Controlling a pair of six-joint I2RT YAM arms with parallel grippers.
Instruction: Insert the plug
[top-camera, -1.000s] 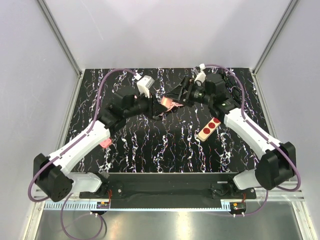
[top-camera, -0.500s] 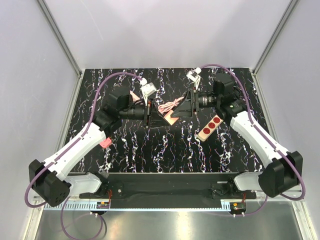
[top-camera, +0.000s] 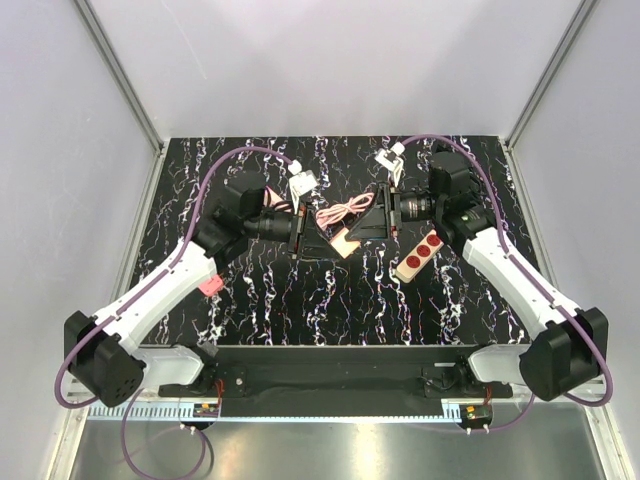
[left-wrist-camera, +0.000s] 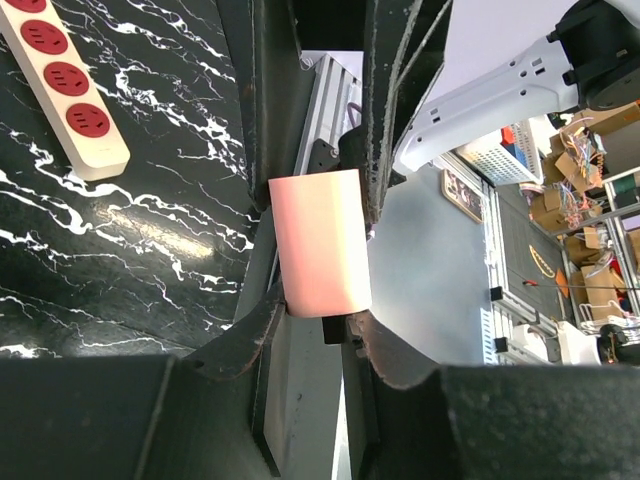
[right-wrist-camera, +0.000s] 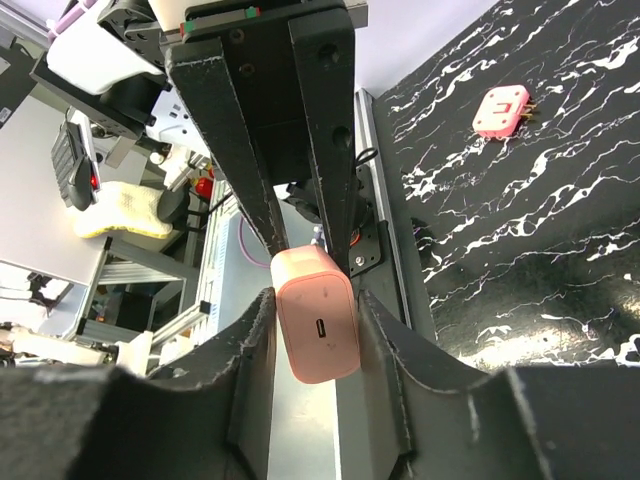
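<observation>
Pink plug was at mid-bench, pinched between the two grippers, which met nose to nose. Left gripper: jaws only narrowly apart, clenched on one end of the plug, fingers on both its sides. Right gripper: jaws grasping the opposite end, fingers pressed on both flanks, with the small port face turned to its wrist camera. Power strip lay flat on the bench to the right, beside the right arm, not touching the plug. Pink cable sat coiled just behind the grippers. Second pink adapter lay by the left arm, well apart.
</observation>
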